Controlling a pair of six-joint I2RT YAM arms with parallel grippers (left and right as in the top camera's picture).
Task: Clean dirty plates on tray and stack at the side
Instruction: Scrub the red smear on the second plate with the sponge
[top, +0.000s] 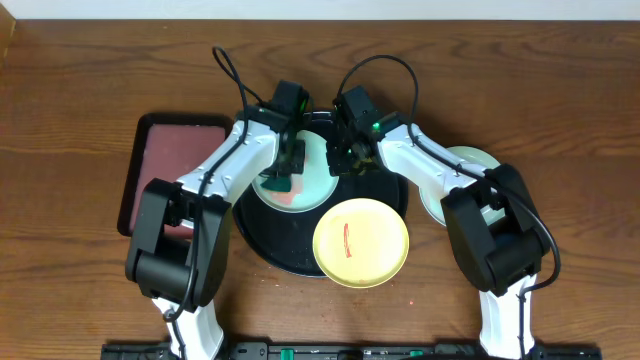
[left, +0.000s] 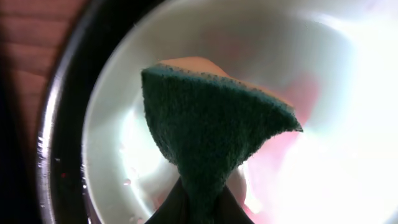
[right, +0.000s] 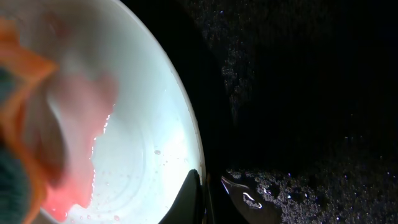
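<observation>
Left hand (left: 198, 214) clenched on sponge (left: 211, 143). Sponge fans upward from frame bottom, green face to camera, orange layer along top edge. Sponge sits over blue-green plate (top: 315, 182) in upper half of black tray (top: 262, 245).

Right hand (right: 208, 199) pinches that plate's right rim (grip seen only in right wrist view). Pink smear (right: 81, 124) on plate, clearer in wrist views.

Overhead alone shows:
- yellow plate (top: 362, 243) over tray's lower-right rim, red streak (top: 346, 240) running top-to-bottom
- second blue-green plate (top: 465, 158) on desk (top: 80, 80), right of tray
- dark red tray (top: 165, 150) at left

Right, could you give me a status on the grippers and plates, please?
Left gripper shut on green-and-orange sponge, over pale blue-green round plate in large black tray. Right gripper shut on that plate's rim.
</observation>
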